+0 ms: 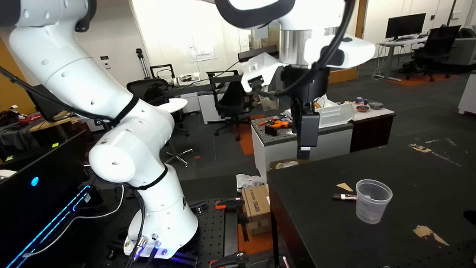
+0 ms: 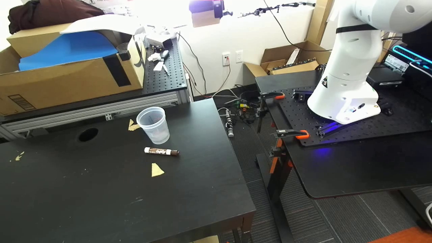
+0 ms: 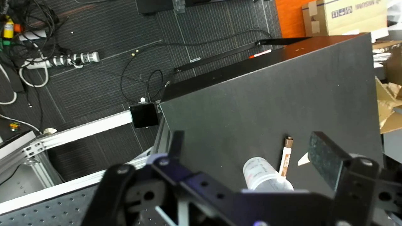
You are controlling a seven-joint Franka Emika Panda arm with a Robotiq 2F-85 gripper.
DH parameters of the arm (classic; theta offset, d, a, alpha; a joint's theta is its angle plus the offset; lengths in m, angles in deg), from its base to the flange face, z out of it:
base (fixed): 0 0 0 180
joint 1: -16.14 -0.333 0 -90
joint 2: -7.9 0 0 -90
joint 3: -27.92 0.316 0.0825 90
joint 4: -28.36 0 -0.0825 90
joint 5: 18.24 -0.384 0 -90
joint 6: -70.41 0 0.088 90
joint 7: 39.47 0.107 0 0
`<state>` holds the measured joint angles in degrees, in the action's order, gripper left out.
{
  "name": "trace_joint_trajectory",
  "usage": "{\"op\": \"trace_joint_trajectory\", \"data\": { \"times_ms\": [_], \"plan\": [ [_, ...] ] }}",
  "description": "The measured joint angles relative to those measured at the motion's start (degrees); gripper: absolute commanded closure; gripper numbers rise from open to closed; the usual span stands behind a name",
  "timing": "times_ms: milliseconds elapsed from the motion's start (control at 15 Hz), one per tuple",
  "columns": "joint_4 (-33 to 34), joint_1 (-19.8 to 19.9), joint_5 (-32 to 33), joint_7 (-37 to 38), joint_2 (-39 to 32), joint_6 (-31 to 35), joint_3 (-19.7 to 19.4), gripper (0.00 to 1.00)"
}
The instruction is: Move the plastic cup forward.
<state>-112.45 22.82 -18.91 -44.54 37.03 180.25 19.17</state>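
Observation:
The plastic cup is a translucent, tapered tumbler with its wider rim up. It stands upright on the black table in both exterior views. In the wrist view the cup shows low between the fingers, its near part hidden behind the gripper's body. My gripper hangs pointing down, well above the table, apart from the cup. In the wrist view the gripper is wide open with nothing between its fingers. The gripper just shows at the top edge of the exterior view with the cardboard box.
A brown and white marker lies beside the cup. Tan scraps lie on the black table. A round hole is in the tabletop. A cardboard box stands on a neighbouring bench. A gap separates this table from the robot's table.

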Motion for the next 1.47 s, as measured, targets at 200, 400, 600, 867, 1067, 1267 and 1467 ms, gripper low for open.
{"op": "trace_joint_trajectory", "data": {
  "times_ms": [200, 400, 600, 867, 1067, 1267, 1467],
  "plan": [
    [-0.62, -1.24, -3.44, 0.00, -3.11, 5.05, 0.21, 0.00],
    [-0.65, -2.76, -5.97, 0.00, -6.07, 8.94, 1.24, 0.00],
    [-0.45, -3.69, -7.57, 0.00, -9.01, 11.71, 2.56, 0.00],
    [-0.62, -4.35, -8.88, 0.38, -12.56, 16.10, 3.75, 0.00],
    [-1.04, -4.35, -8.89, 2.44, -15.21, 21.97, 4.33, 0.00],
    [-1.17, -4.34, -8.84, 4.19, -17.96, 26.53, 4.47, 0.00],
    [-1.18, -4.32, -8.75, 5.65, -20.78, 29.70, 4.49, 0.00]
  ]
}}
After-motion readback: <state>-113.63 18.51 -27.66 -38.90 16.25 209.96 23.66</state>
